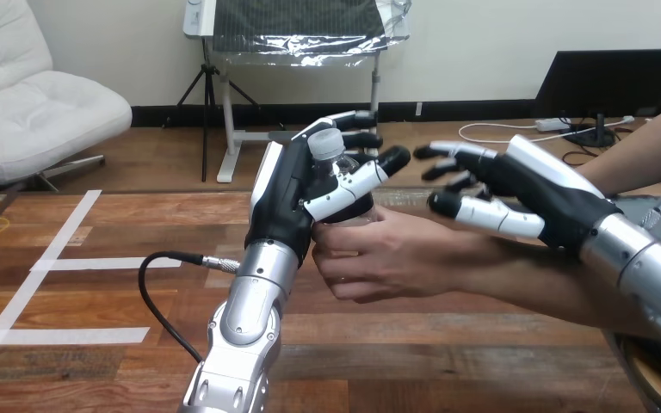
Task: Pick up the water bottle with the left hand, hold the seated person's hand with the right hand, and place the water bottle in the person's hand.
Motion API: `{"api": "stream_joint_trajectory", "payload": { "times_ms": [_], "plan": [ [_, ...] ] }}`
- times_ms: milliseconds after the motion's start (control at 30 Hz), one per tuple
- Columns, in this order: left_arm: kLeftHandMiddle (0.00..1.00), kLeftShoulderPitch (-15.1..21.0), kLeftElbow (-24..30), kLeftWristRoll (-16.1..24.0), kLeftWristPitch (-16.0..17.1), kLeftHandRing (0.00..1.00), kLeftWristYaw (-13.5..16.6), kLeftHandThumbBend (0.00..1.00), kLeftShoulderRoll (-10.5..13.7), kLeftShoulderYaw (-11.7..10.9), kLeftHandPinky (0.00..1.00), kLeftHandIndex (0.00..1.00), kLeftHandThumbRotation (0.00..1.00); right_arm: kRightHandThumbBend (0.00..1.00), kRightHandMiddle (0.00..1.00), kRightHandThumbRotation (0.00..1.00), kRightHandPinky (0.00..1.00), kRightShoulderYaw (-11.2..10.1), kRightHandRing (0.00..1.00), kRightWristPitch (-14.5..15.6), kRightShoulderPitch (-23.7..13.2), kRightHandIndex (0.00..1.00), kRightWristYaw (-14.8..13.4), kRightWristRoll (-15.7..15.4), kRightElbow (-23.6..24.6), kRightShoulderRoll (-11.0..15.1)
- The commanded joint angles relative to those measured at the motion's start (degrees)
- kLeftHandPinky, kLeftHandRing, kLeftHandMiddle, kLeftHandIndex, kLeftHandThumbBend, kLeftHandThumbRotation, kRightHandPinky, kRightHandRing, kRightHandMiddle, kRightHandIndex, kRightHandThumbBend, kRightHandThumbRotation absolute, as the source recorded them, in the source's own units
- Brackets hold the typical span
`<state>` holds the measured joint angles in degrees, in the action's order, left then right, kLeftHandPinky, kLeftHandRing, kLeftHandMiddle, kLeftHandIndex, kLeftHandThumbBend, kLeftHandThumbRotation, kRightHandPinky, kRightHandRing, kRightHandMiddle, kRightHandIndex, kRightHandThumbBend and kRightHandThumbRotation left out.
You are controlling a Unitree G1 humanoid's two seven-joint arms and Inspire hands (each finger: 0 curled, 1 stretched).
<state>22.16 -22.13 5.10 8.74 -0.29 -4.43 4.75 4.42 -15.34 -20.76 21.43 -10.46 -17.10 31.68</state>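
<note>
A clear water bottle (pixel 331 155) with a pale cap stands upright above the table's middle. My left hand (pixel 286 194) is around its upper part: the thumb lies nearly straight across its front and the fingers reach out behind it, loosely open. The person's hand (pixel 387 254) comes in from the right and is wrapped round the bottle's lower part. My right hand (pixel 534 198) hovers open just above the person's wrist (pixel 491 271), fingers stretched left toward the bottle and not curled round anything.
The wooden table (pixel 95 344) carries white tape lines (pixel 69 262) at the left. A black cable (pixel 151 297) loops beside my left forearm. The person's forearm (pixel 568 297) crosses the table's right side under my right arm.
</note>
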Motion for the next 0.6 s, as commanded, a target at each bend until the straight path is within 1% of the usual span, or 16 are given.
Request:
{"api": "stream_joint_trajectory", "payload": {
  "times_ms": [0, 67, 100, 267, 333, 400, 567],
  "plan": [
    [0.83, 0.84, 3.56, 0.64, 0.18, 0.84, 0.10, 0.87, 0.68, 0.50, 0.84, 0.86, 0.87, 1.00, 0.87, 1.00, 0.62, -2.72, 0.81, -1.34, -0.70, 0.89, -2.70, 2.82, 2.25, -2.81],
    [0.84, 0.51, 3.93, 1.10, 0.17, 0.85, 0.22, 0.88, 0.90, 0.62, 0.86, 0.87, 0.89, 1.00, 0.87, 1.00, 0.63, -3.53, 0.82, -1.82, -0.08, 0.89, -3.67, 4.28, 2.35, -4.13],
    [0.86, 0.38, 4.07, 1.25, 0.20, 0.87, 0.27, 0.89, 0.98, 0.66, 0.88, 0.88, 0.92, 0.97, 0.88, 1.00, 0.65, -3.79, 0.84, -2.05, 0.15, 0.89, -4.03, 4.78, 2.36, -4.58],
    [0.88, -0.25, 4.72, 1.00, 0.22, 0.89, 0.27, 0.90, 0.89, 0.45, 0.92, 0.90, 0.97, 0.94, 0.90, 1.00, 0.69, -4.35, 0.86, -2.50, 1.15, 0.90, -5.55, 6.19, 3.05, -6.27],
    [0.89, -0.51, 4.95, 0.81, 0.30, 0.90, 0.33, 0.90, 0.77, 0.30, 0.92, 0.91, 0.98, 0.94, 0.91, 1.00, 0.72, -4.53, 0.88, -2.52, 1.45, 0.91, -5.92, 6.63, 3.31, -6.88],
    [0.89, -0.80, 5.16, 0.59, 0.63, 0.90, 0.51, 0.90, 0.61, 0.09, 0.92, 0.90, 0.99, 0.94, 0.92, 1.00, 0.76, -4.83, 0.90, -3.39, 1.81, 0.91, -6.43, 7.44, 3.17, -7.86],
    [0.89, -1.52, 5.67, 0.29, 1.78, 0.89, 0.92, 0.90, 0.43, -0.22, 0.92, 0.90, 1.00, 0.96, 0.93, 1.00, 0.81, -5.30, 0.92, -4.80, 2.58, 0.92, -7.22, 9.13, 3.14, -9.67]
  ]
}}
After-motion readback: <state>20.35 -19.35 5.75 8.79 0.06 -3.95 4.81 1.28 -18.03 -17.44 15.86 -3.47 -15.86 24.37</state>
